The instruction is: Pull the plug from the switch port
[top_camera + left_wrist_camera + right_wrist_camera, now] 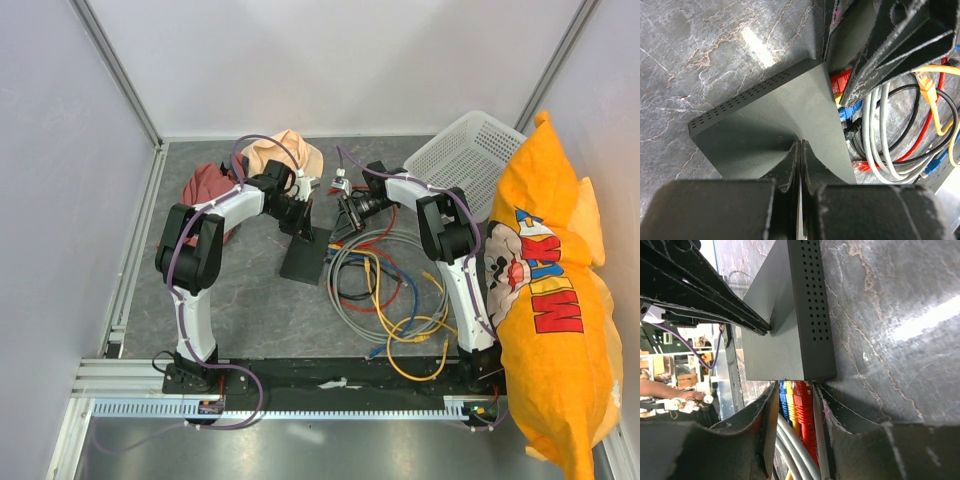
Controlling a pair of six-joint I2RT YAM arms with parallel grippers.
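Item: switch (pixel 775 115) pinned, plugs (pixel 803 412) bracketed
Detail: left gripper (pixel 799 150) clenched, tips on the switch's top, at the middle of the table (pixel 250 300); right gripper (pixel 796 390) fingers flank the blue, yellow, red plugs at its port edge; I cannot tell whether they bite

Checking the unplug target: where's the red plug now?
Right wrist view: the red plug sits against the switch, beside the yellow plug, flanked by the right pincer.
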